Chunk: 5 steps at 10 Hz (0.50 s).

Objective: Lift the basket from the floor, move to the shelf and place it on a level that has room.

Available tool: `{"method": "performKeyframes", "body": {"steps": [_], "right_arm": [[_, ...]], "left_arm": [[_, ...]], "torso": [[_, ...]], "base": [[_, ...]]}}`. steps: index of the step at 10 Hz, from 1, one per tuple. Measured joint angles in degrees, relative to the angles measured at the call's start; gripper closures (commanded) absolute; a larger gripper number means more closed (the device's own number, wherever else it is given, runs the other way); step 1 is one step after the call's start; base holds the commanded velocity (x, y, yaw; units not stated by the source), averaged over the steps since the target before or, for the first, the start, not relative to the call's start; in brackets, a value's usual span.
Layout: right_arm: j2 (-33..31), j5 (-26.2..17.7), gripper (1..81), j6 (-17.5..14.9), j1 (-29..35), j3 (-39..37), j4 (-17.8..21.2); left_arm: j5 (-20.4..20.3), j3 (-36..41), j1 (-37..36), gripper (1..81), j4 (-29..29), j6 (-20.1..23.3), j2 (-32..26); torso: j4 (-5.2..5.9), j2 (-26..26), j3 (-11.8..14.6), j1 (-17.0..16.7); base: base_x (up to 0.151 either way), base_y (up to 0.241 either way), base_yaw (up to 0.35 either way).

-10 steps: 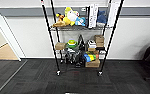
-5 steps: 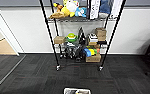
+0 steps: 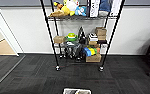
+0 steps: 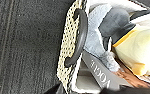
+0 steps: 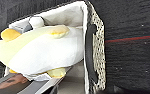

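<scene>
While the basket [image 3: 77, 91] sits on the carpet [image 3: 36, 75] before the shelf [image 3: 78, 37], both hands are open.

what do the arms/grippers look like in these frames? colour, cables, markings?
Little to go on. The left gripper shows as a plain black edge beside the basket. The right gripper is likewise a dark sliver by the basket's black handle. I can't make out any cables, markings or finger shape.
</scene>
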Motion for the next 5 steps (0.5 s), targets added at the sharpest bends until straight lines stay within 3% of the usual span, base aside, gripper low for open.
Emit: {"method": "performKeyframes", "body": {"steps": [5], "right_arm": [[1.1,-0.2,1.0,0.0,2.2,-1.2,1.1]], "left_arm": [[0.5,-0.8,-3.4,1.0,0.1,0.0,0.2]], "torso": [[0.0,-2.3,0.0,1.5]], "base": [[0.0,0.0,0.0]]}}
